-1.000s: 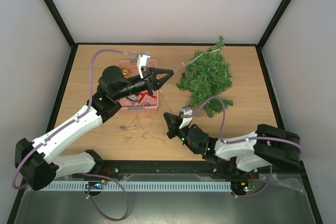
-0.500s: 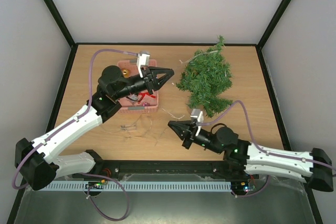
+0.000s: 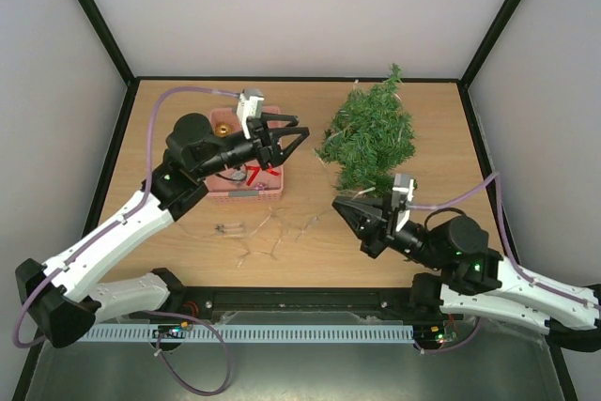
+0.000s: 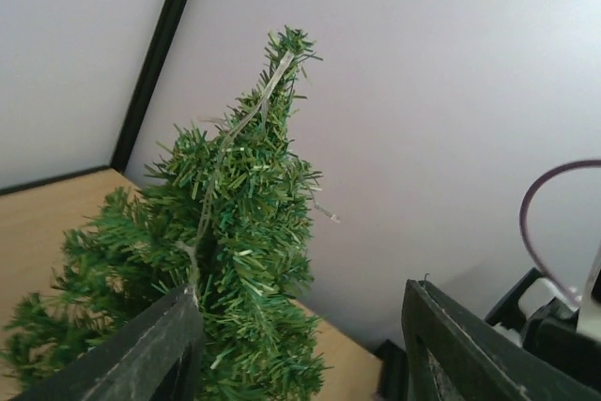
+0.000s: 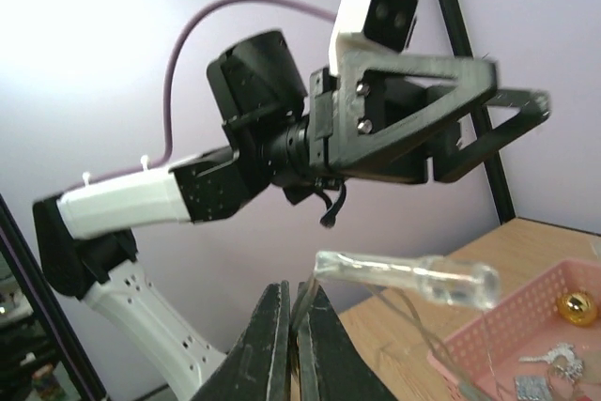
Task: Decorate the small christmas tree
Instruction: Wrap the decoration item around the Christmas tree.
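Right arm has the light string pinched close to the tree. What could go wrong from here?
1. The light string seems to run from the shut right gripper up into the small christmas tree. A hard pull may tip the tree or drag the draped part off.
2. Slack loops lie beside the pink basket and may snag on it.
3. The open left gripper points at the tree, so the two arms could collide there.

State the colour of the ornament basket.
The basket is pink, clearest in the right wrist view.
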`<state>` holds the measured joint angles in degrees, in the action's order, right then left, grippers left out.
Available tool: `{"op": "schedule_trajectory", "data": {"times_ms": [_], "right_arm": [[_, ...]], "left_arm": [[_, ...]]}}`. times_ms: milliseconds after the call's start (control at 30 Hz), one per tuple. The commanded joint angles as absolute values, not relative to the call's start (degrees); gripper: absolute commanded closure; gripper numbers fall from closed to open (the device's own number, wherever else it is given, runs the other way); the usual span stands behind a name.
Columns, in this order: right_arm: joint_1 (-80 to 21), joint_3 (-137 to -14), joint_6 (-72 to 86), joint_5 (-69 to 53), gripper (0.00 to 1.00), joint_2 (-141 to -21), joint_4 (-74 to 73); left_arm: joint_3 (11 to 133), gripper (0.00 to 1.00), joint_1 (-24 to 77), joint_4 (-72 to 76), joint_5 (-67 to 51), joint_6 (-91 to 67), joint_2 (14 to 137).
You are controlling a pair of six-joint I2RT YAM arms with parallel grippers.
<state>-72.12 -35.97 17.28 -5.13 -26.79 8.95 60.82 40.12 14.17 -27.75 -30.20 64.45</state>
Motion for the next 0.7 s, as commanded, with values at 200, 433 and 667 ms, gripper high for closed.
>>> {"op": "schedule_trajectory", "data": {"times_ms": [200,433,667], "right_arm": [[-72.2,-46.1,20.1,0.2,0.98,-25.4,6.6],[-72.2,-51.2,18.7,7.3,0.98,-23.3,8.0],[-72.2,-54.0,16.5,10.2,0.98,-24.7,9.0]], "left_arm": [[60.1,0.39,40.3,2.5,-25.3,-15.5,57.9],[53.7,0.39,40.5,2.2,-32.8,-8.9,56.9],[47.9,0.39,43.7,7.8,-35.0,-6.4,59.7]]}}
